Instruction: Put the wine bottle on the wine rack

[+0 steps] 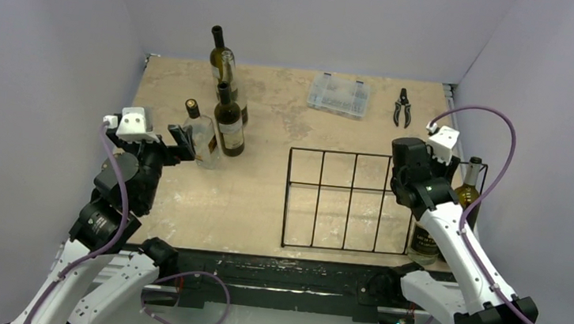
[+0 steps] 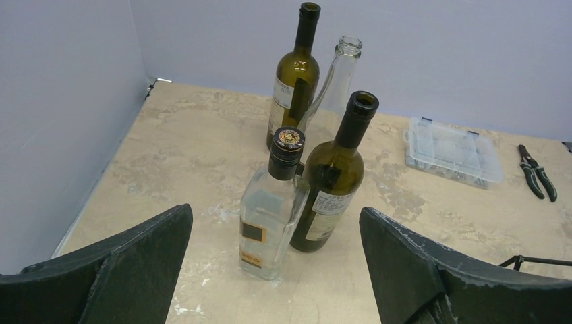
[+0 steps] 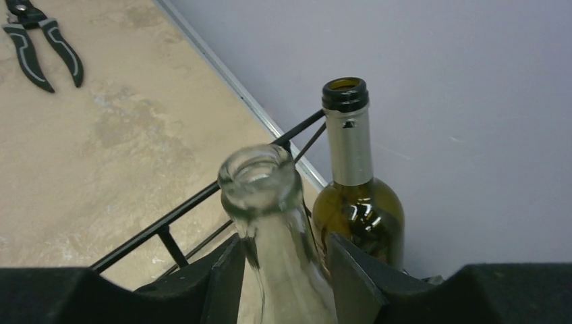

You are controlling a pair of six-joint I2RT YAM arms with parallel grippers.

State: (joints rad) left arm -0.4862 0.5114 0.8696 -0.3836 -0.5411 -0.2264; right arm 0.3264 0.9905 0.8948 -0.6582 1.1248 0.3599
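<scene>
The wine rack [image 1: 320, 185] stands at 4 o'clock from the centre of the table [image 1: 264, 199], its long side parallel to the near edge. The right gripper [image 3: 287, 270] is releasing the wine bottle [image 3: 263, 182], a clear glass bottle with an open mouth; both fingers are opening around its neck just below the lip. In the top view the wine bottle [image 1: 424, 240] stands upright at the near right end of the rack, at 4 o'clock, largely covered by the right arm. Whether its base sits inside a slot cannot be determined. A foil-necked bottle [image 3: 357, 202] of green glass stands upright just beside it, at 3 o'clock against the rack's right end. The left gripper [image 2: 275, 216] is spread wide with nothing between its fingers. It sits at 9 o'clock, facing a capped bottle [image 2: 270, 216] of clear glass that stands just ahead of the fingertips. A dark open bottle [image 2: 334, 182] touches the capped bottle on its right side. Behind these, toward 11 o'clock, stand a rear dark bottle [image 2: 295, 81] and a rear clear bottle [image 2: 337, 81], close together. A clear compartment box [image 1: 339, 96] lies at 1 o'clock, and pliers [image 1: 403, 107] lie at 2 o'clock, near the far right corner.
</scene>
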